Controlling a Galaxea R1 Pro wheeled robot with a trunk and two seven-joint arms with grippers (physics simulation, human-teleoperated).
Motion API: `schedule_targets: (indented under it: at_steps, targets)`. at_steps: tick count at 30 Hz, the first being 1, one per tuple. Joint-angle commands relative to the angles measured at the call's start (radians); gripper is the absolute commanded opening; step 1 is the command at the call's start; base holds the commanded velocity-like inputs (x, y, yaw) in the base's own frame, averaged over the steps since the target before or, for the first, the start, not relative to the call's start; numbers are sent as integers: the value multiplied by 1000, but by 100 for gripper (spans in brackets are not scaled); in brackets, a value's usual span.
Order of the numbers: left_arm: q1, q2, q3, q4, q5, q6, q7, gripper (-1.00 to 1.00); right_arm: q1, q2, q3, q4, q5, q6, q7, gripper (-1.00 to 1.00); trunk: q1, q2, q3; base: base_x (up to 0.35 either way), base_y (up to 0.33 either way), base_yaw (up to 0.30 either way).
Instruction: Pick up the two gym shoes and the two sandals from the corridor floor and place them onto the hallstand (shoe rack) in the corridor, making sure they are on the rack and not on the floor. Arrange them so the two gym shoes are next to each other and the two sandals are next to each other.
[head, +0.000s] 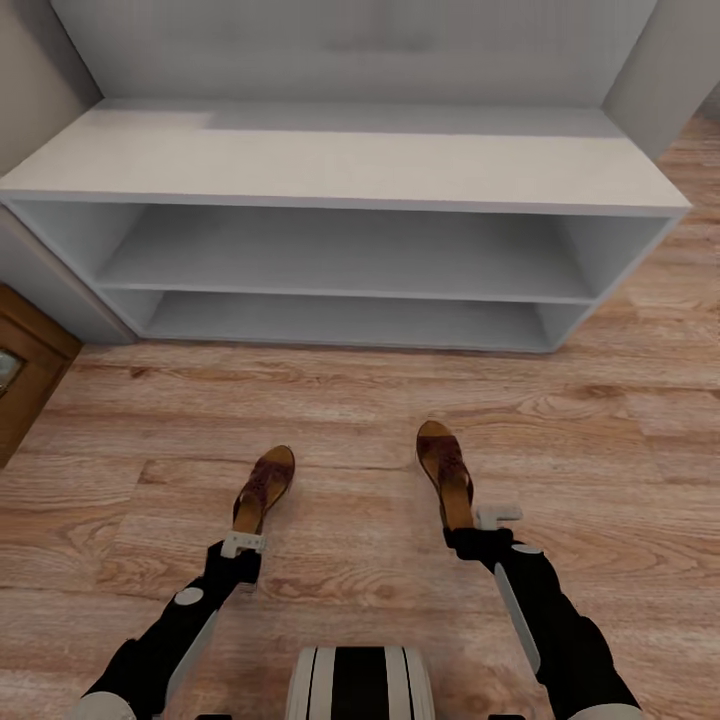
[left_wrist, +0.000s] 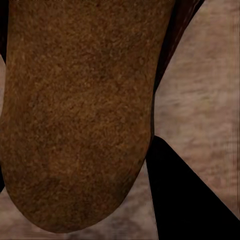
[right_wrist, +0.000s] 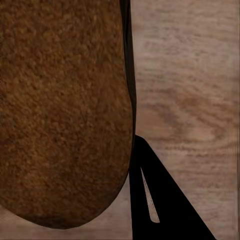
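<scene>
Nearest to me, my left claw (head: 243, 545) sits at the heel of the left sandal (head: 264, 487), and my right claw (head: 484, 522) at the heel of the right sandal (head: 446, 471); both sandals are held up off the wood-plank corridor floor (head: 600, 420), toes pointing toward the rack, well apart from each other. From my left wrist the tan insole (left_wrist: 75, 110) looms close with one dark finger (left_wrist: 185, 200) beside its edge, and from my right wrist the other insole (right_wrist: 60, 110) shows the same, a finger (right_wrist: 160, 205) just beside it. Each claw has closed on its heel. Beyond them stands the hallstand (head: 340, 160), its bench top and both open shelves bare. So I judge the task barely begun: no footwear is on the rack yet, the sandals are lifted, one in each claw, and the gym shoes remain to be fetched. I can read no brand, label or writing anywhere.
</scene>
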Motion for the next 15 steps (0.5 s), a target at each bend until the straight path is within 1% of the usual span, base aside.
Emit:
schedule_targets:
  at_steps: [1, 2, 3, 6, 8, 13, 14, 15]
  targets:
    - [0, 1, -4, -11, 7, 9, -1, -100, 0, 0, -1, -7, -3, 6, -2, -100, -1, 0, 3, 0, 0, 0]
    - [0, 1, -4, -31, 8, 27, -1, -100, 0, 0, -1, -14, -2, 7, -3, -100, -1, 0, 7, 0, 0, 0]
    - [0, 1, -3, -67, 9, 66, -1, -100, 0, 0, -1, -21, -2, 7, -5, -100, -1, 1, 11, 0, 0, 0]
    - [0, 1, -3, -125, 11, 119, -2, -100, 1, 0, -1, -25, 0, 7, -6, -100, -3, 1, 23, 0, 0, 0]
    - [1, -1, -3, -193, 19, 169, -2, -100, 2, 0, -1, -27, 2, 7, -7, -100, -4, 2, 30, 0, 0, 0]
    - [4, -7, 0, -200, 25, 174, -2, -100, 2, 0, -1, -25, 2, 5, -7, -100, -6, 3, 50, 0, 0, 0]
    - [4, -6, 1, -199, 76, 176, -2, -100, 2, 0, 0, -24, 2, 2, -7, -100, -6, 3, 55, 0, 0, 0]
    - [4, -6, 1, -198, 92, 176, -1, -100, 2, 0, 0, -23, 4, -4, -7, -100, -7, 3, 60, 0, 0, 0]
